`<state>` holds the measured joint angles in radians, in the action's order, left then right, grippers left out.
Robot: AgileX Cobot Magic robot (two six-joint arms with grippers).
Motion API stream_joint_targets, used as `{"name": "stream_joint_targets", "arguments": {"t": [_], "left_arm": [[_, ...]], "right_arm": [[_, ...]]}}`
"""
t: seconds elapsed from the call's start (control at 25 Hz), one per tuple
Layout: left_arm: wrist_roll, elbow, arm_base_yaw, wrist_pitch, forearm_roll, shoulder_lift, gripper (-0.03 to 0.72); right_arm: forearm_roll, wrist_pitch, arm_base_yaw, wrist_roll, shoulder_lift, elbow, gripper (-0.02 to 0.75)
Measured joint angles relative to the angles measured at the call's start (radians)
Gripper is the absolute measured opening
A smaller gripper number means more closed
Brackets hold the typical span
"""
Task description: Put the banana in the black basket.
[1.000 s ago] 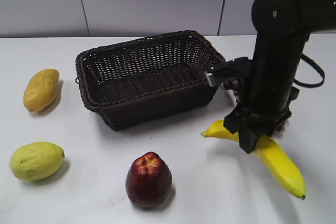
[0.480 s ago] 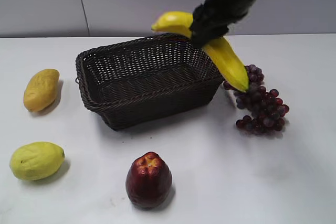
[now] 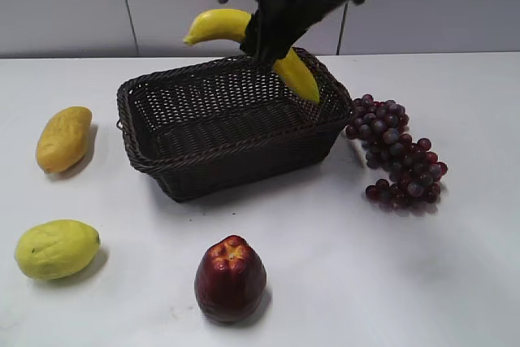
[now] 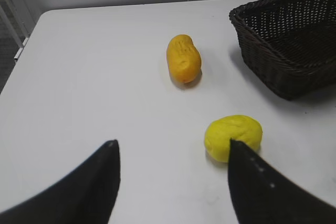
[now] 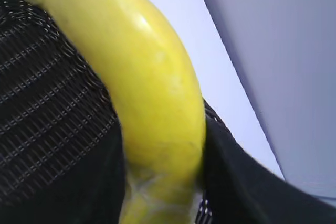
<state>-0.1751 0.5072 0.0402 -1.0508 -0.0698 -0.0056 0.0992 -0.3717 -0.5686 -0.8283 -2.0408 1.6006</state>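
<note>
Gripping the smooth, curved banana, your right gripper's jaws hang over the woven wicker black basket near the desk's far edge; your left gripper's jaws gape wide.

We can read no text, label, brand or number in any of the views. The fruits, the woven basket and the white table carry no writing.
</note>
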Motion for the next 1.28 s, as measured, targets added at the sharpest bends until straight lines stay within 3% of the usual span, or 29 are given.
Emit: {"name": "stream_joint_targets", "arguments": {"t": [0.28, 0.52, 0.76, 1.08, 1.28], "left_arm": [[0.0, 0.0, 0.0, 0.0, 0.0, 0.0, 0.482], [0.0, 0.0, 0.0, 0.0, 0.0, 0.0, 0.482], [0.0, 0.0, 0.0, 0.0, 0.0, 0.0, 0.482], [0.0, 0.0, 0.0, 0.0, 0.0, 0.0, 0.482], [0.0, 0.0, 0.0, 0.0, 0.0, 0.0, 0.482]], "right_arm": [[0.0, 0.036, -0.028, -0.043, -0.12, -0.001, 0.36], [0.009, 0.025, -0.038, -0.042, -0.131, -0.001, 0.576], [0.01, -0.056, -0.038, 0.144, -0.051, -0.001, 0.592], [-0.073, -0.377, -0.013, 0.533, 0.14, -0.001, 0.592], [-0.109, -0.599, 0.062, 0.683, 0.24, -0.001, 0.592]]}}
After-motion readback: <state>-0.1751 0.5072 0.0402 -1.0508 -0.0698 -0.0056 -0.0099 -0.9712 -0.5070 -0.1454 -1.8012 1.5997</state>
